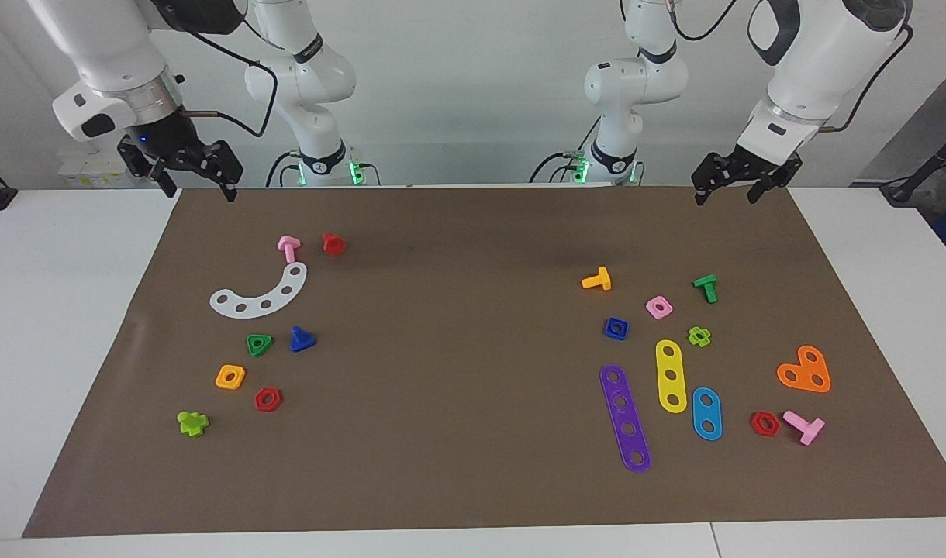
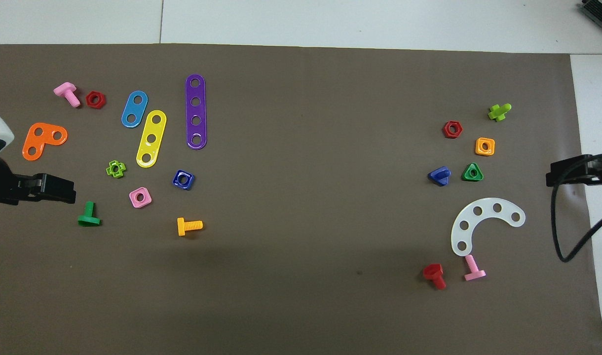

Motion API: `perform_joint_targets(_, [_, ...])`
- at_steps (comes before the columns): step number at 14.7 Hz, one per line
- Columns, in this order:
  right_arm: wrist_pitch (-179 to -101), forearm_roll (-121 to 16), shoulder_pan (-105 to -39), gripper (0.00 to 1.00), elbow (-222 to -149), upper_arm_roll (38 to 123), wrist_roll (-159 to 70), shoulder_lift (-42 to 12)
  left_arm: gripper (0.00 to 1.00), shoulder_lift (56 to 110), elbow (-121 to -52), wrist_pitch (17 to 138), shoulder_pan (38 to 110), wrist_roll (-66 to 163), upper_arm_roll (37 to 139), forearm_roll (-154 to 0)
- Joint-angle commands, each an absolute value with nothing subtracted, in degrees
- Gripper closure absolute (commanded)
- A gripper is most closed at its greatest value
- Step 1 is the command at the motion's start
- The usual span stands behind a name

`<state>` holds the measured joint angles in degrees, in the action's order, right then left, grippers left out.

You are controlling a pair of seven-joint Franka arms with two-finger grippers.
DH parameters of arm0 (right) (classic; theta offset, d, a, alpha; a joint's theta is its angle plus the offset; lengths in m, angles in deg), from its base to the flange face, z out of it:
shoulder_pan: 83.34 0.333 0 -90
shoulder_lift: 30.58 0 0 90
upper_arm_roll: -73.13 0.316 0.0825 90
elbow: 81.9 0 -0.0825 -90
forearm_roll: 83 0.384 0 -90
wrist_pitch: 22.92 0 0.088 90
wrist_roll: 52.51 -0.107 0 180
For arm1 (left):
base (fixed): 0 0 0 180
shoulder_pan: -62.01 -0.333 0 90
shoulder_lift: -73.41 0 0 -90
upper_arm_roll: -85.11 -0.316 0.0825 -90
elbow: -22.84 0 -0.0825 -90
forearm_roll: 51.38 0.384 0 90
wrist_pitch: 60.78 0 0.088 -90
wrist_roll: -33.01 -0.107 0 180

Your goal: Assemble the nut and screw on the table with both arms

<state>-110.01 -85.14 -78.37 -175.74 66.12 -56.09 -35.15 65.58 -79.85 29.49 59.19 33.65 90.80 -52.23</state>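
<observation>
Blue nut (image 1: 616, 328) and blue screw (image 1: 302, 339) lie well apart on the bench (image 1: 473, 480), so each spread-fingered, empty tool, left (image 1: 735, 184) and right (image 1: 190, 174), should descend inward, toward the middle of the mat.

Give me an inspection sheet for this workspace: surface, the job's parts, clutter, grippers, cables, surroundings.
Surface: brown mat on the white table, lying flat.
Job's things: blue nut toward the left arm's end, blue screw toward the right arm's end; both on the mat, apart, untouched.
Clutter: purple strip and yellow strip beside the nut; green triangular nut beside the screw; white curved strip; other coloured bolts and nuts scattered.
Grippers: left gripper and right gripper open, raised over the mat's left and right edges, holding nothing.
Cables: black cables on both arms.
Surroundings: pale wall; two more white robot arms in the background; some equipment at the edges.
</observation>
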Motion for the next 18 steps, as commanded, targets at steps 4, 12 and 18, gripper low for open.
perform_joint_targets(4, [-110.5,-83.4,-79.2,0.0,-176.1,66.9,-55.2,-35.4,0.0,64.2,-81.1,30.0,58.1,33.3,91.1,-53.1])
perform_joint_targets(12, [-127.2,-83.4,-79.1,0.0,-187.9,67.0,-46.8,-34.3,0.0,64.0,-81.7,31.9,58.1,33.2,91.0,-53.1])
perform_joint_targets(18, [-143.8,-80.5,-74.2,0.0,-191.1,67.0,-40.5,-20.9,0.02,64.9,-86.4,35.6,60.1,33.9,91.4,-53.1])
